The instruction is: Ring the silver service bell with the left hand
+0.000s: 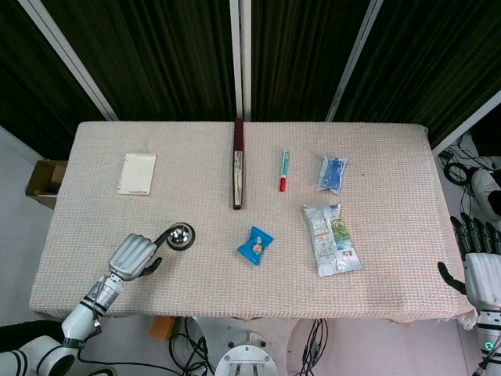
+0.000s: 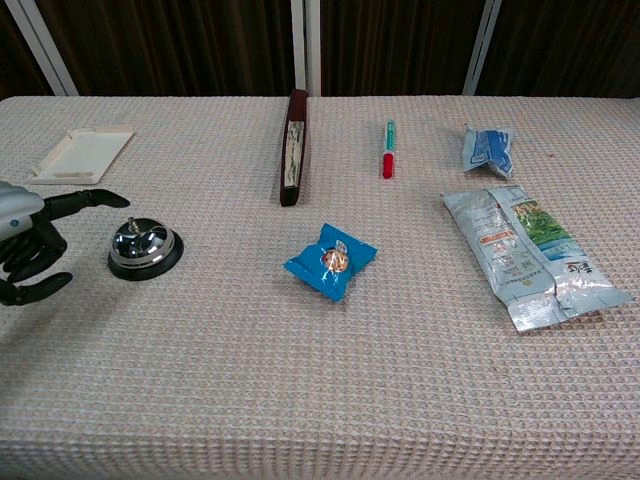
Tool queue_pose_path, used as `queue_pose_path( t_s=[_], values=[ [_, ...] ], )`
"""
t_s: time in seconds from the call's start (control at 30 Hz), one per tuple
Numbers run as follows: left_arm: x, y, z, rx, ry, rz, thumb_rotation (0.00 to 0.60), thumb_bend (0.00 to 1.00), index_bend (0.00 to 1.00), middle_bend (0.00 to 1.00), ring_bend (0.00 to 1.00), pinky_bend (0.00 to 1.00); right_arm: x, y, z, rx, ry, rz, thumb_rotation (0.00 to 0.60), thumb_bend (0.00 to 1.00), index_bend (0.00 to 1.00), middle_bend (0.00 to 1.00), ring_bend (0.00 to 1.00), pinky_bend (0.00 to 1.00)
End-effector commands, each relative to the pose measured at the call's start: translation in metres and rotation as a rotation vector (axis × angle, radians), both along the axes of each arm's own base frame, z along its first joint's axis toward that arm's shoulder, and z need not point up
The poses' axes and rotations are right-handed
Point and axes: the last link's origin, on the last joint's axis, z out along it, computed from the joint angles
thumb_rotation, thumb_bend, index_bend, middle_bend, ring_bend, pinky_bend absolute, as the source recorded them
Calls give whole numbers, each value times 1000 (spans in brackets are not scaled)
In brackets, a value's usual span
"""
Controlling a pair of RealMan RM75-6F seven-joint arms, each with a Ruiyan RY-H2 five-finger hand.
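Note:
The silver service bell (image 1: 182,235) (image 2: 145,248) stands on its black base near the table's front left. My left hand (image 1: 135,254) (image 2: 30,240) hovers just left of it and holds nothing. Most of its fingers are curled in. One finger (image 2: 92,200) stretches out toward the bell, its tip just above and behind the dome, and I see no contact. My right hand (image 1: 481,266) hangs beyond the table's right edge with its fingers straight and apart, holding nothing. The chest view does not show it.
A blue snack packet (image 1: 255,245) lies right of the bell. Further right lies a large white and green bag (image 1: 332,239). A dark long box (image 1: 239,163), a red and green pen (image 1: 284,171), a small blue pouch (image 1: 332,173) and a cream tray (image 1: 137,173) lie further back.

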Motion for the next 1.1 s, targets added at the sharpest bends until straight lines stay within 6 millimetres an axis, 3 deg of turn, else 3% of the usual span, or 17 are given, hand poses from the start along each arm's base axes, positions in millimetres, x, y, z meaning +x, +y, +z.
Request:
queue_pose_path(
  t_s=[0.03,1.1],
  values=[
    [1,1,0,1,0,-1,600,430,85,783,703,688,0,0,0,1,1,-1,600,185,0,0,0,0],
    [-6,-3,-7,-37,18,18,600,429,85,782,703,688,-4,-2,-4,10,4,-14,600,185,0,0,0,0]
  ],
)
